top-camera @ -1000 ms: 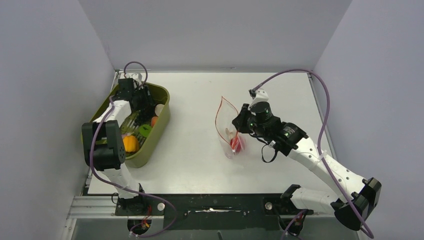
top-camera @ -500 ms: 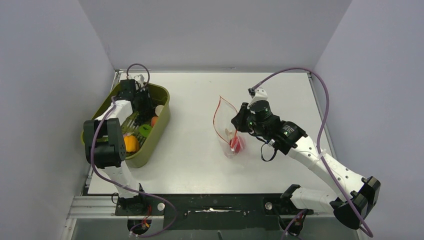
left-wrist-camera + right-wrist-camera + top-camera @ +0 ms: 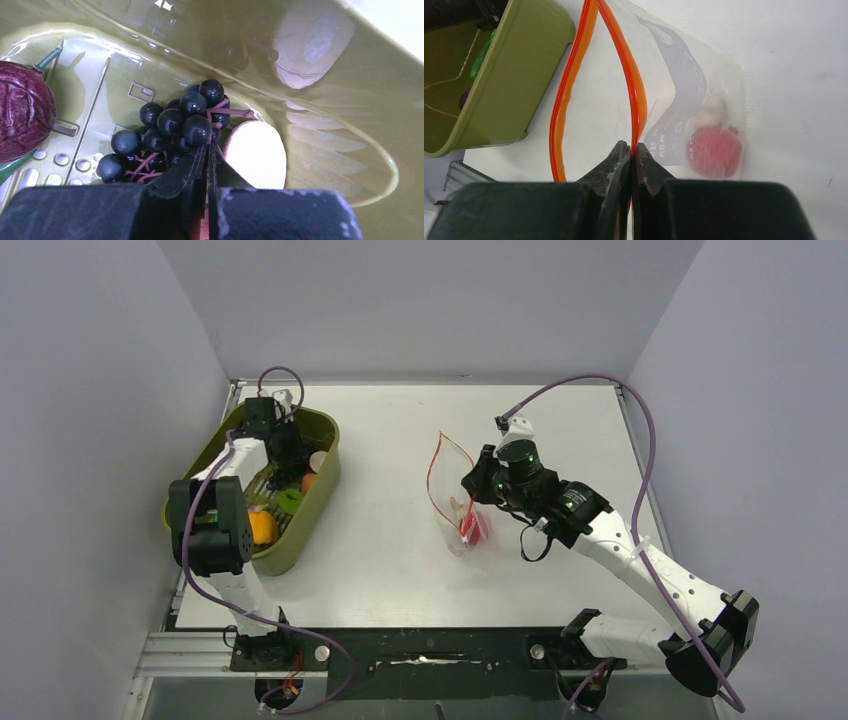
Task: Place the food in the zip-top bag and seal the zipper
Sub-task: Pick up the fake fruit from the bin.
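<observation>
An olive-green tub [image 3: 324,498] sits at the far left of a white table [image 3: 400,575], its floor pierced with slots and round holes. Grey walls [image 3: 420,300] enclose the table, and a black rail [image 3: 440,655] runs along its near edge.

Right fingers [image 3: 611,170] tight on orange zipper [image 3: 633,85]

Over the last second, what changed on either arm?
The left claw closed inside the green tub, shutting at the grape bunch, apparently on its stems. Unchanged: the right claw still pinches the zipper, holding the zip-top bag open, with the red food inside.
</observation>
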Action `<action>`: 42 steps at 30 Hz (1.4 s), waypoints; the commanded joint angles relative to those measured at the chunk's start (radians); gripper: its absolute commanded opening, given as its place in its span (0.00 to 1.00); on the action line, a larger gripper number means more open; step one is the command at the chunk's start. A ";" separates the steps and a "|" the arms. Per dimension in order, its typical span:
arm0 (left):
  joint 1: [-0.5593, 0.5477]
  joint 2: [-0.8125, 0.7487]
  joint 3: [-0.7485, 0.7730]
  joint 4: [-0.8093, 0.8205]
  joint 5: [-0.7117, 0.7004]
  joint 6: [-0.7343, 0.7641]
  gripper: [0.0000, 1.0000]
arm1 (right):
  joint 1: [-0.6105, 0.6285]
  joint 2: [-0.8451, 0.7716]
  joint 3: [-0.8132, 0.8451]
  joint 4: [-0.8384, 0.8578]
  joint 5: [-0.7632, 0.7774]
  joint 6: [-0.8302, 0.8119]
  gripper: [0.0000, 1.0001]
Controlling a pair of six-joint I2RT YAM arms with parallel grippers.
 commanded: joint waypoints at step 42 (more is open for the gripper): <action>-0.001 -0.490 0.050 -0.103 -0.100 -0.149 0.00 | 0.010 -0.025 0.013 0.072 -0.021 0.057 0.00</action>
